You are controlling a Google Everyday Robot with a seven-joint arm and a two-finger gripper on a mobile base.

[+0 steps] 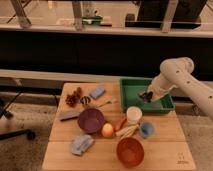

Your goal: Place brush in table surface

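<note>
My end effector (pixel 147 95) hangs well above the green tray (pixel 131 99), at its middle, with something dark at its tip that I take to be the brush (pixel 145 96) — whether I'm gripping it or only touching it I cannot tell. The brush, then, is well above the tray, not yet on the tabletop (pixel 165 131). To do this well I should make sure of the grip first, then stay high so the handle clears the tray's wall as I swing left. The white cup (pixel 133 114) stands just beside the tray's near edge, so I'd carry high over it. The bare wood at the near right corner looks the safest landing — lower gently, release only once the brush rests flat
</note>
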